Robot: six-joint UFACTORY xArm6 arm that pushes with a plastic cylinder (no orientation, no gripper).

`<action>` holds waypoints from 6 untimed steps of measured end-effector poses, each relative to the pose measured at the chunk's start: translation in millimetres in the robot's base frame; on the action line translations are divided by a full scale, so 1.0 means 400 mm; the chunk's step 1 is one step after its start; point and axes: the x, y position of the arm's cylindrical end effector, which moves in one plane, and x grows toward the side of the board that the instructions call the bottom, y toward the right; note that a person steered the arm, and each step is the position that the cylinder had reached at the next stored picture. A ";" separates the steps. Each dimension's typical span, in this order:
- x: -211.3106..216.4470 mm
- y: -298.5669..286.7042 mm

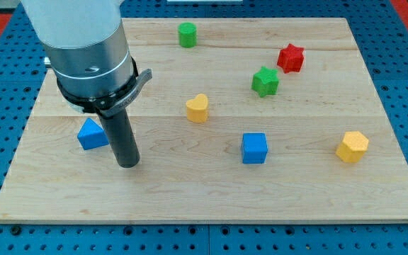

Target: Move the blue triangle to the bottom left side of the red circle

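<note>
At the desk's [190,205] near-left, my tip [127,164] rests just right of and slightly nearer than the blue triangle [91,134], close beside it, contact unclear. The tool is a bare rod, no jaws, holding nothing. No red circle visible; the only red piece in view is the red star [290,58], far right, well apart from the triangle. If that's the target, tip sits on the wrong side: likely best to circle round to the triangle's left-near face, then push right and far in a steady line, steering between the yellow heart [197,108] and blue cube [254,148], stopping short of the green star [265,81].
</note>
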 end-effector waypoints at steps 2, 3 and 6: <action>-0.081 -0.119; -0.109 -0.225; -0.247 -0.231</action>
